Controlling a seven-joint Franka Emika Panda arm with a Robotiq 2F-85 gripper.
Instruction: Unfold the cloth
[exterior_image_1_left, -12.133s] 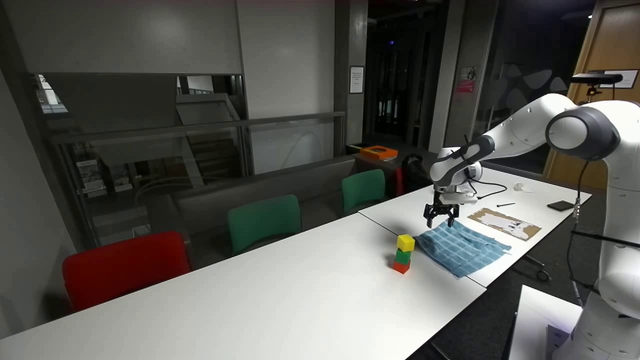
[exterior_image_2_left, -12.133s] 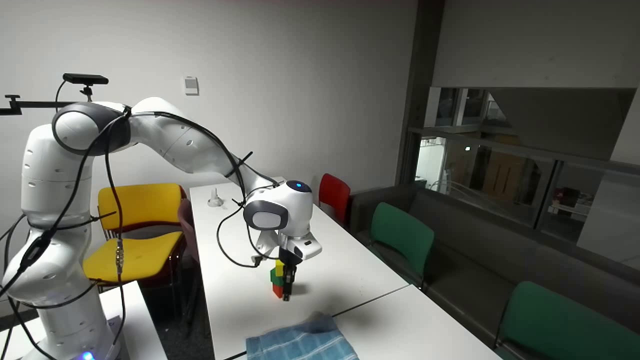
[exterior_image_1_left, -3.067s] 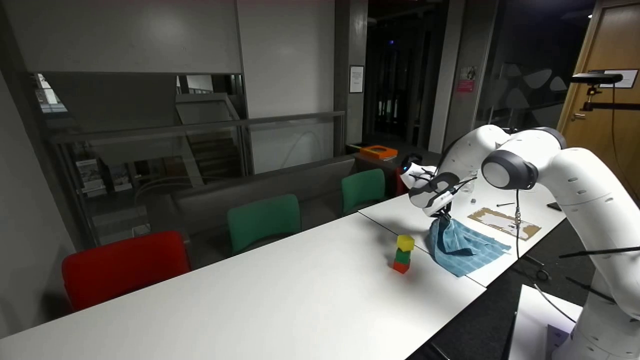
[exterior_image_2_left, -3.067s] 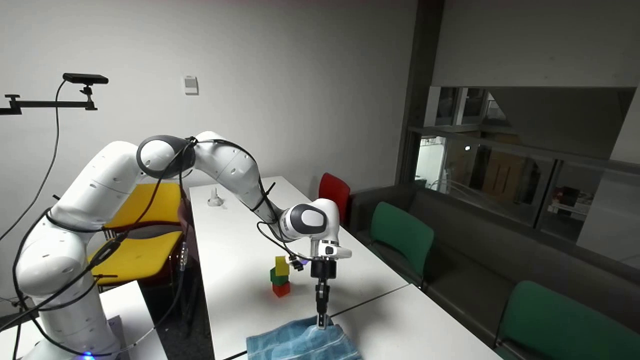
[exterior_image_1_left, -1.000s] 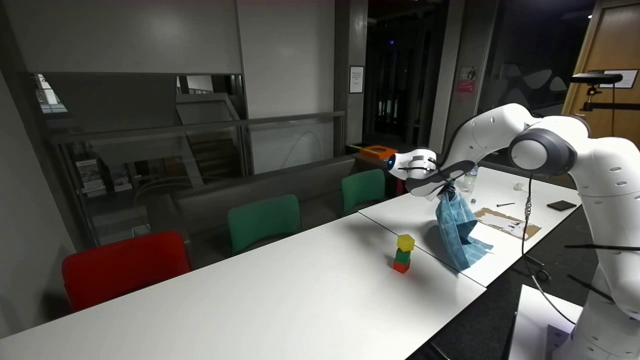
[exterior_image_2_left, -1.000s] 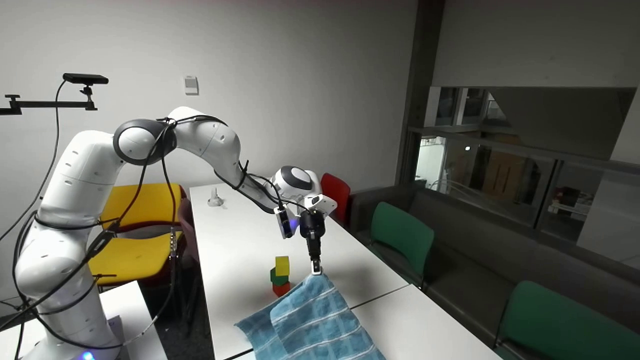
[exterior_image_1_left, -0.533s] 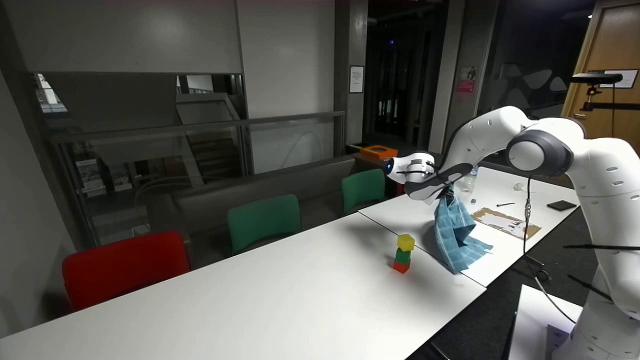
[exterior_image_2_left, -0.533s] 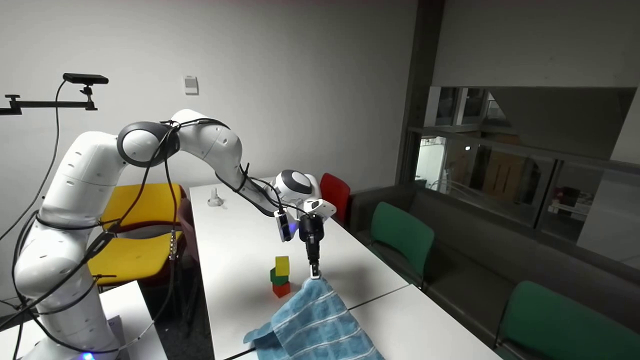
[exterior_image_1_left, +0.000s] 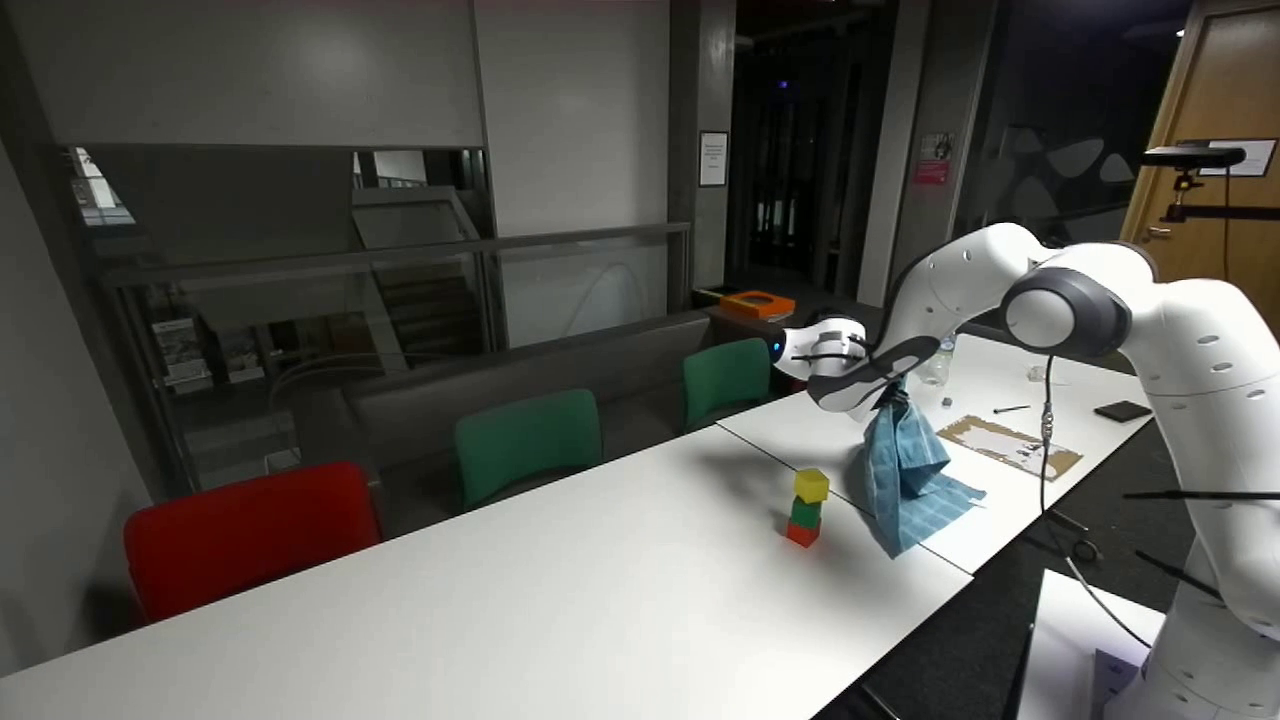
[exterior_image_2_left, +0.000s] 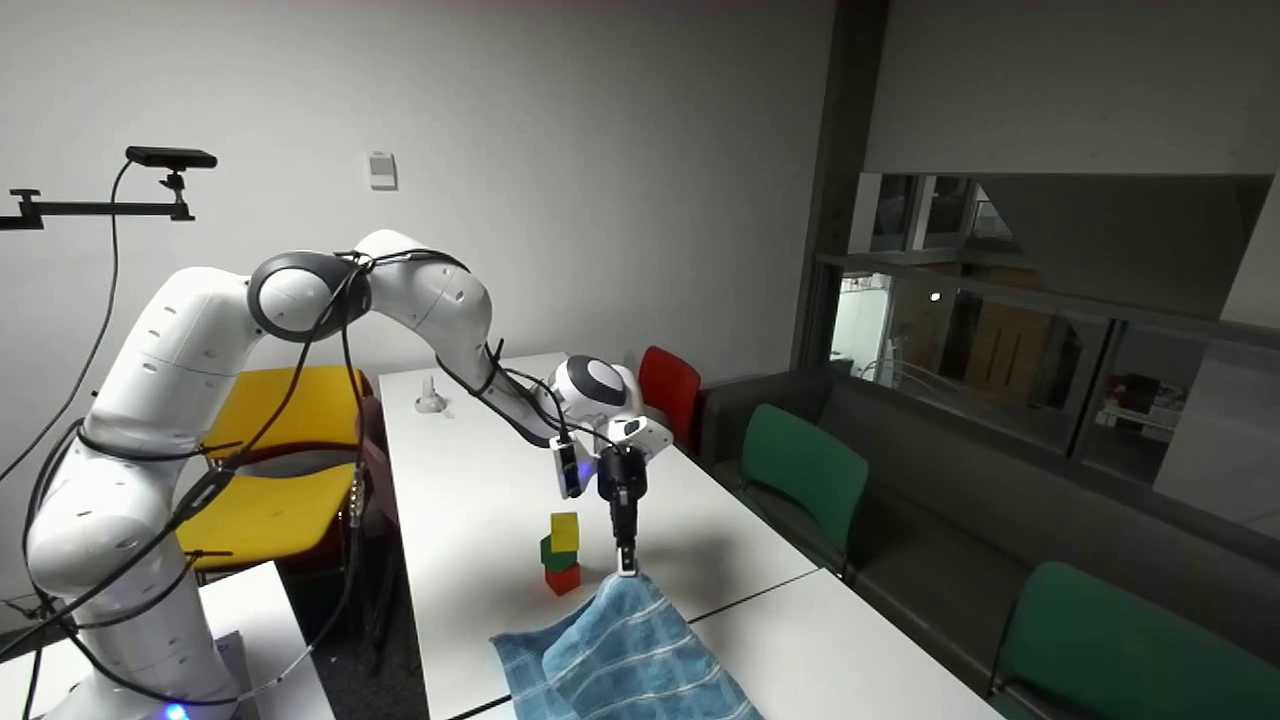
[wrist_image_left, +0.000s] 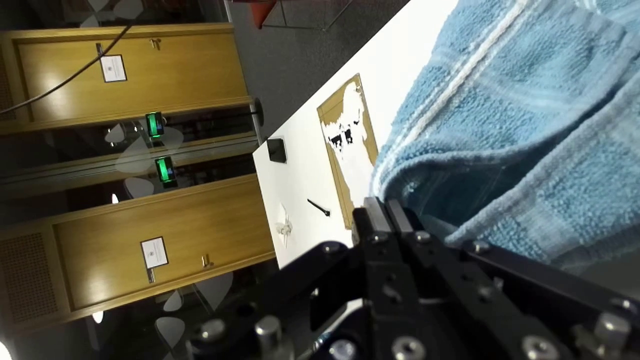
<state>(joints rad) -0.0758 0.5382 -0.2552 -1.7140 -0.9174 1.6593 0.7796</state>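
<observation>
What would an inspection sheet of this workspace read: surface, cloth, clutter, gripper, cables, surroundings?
Surface: two white tables butted together.
Job's thing: blue terry cloth, one end lifted, the rest draped across the tables' join with a fold in it; not yet flat.
Clutter: stack of red, green and yellow blocks, apart from the cloth; torn-faced cardboard; clear bottle; flat black item, unidentified.
Gripper: shut on the cloth's lifted end.
Cables: black cables along the arm, hanging in loops.
Surroundings: red chair, green chairs, yellow chair, dark sofa, wooden doors.
</observation>
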